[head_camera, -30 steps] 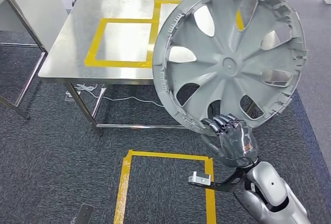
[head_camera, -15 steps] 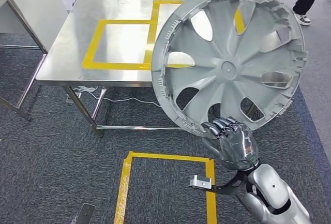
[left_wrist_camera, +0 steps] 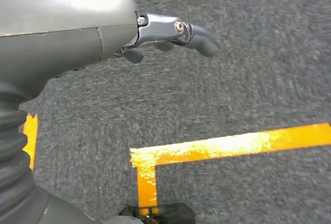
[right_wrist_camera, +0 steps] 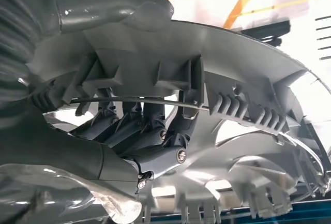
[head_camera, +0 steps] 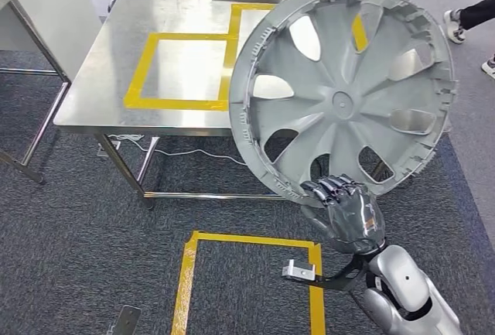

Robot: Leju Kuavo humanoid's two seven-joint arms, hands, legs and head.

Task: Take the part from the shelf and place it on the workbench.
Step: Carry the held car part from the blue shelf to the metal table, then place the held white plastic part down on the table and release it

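Right hand [head_camera: 348, 213] grips the wheel cover [head_camera: 341, 87] by its lower rim, held upright just before the bench [head_camera: 110, 80]; advise tilting flat, lowering inside the yellow tape square [head_camera: 182, 70].

R hand [head_camera: 349, 215] clenched, L hand [left_wrist_camera: 171, 32] slack
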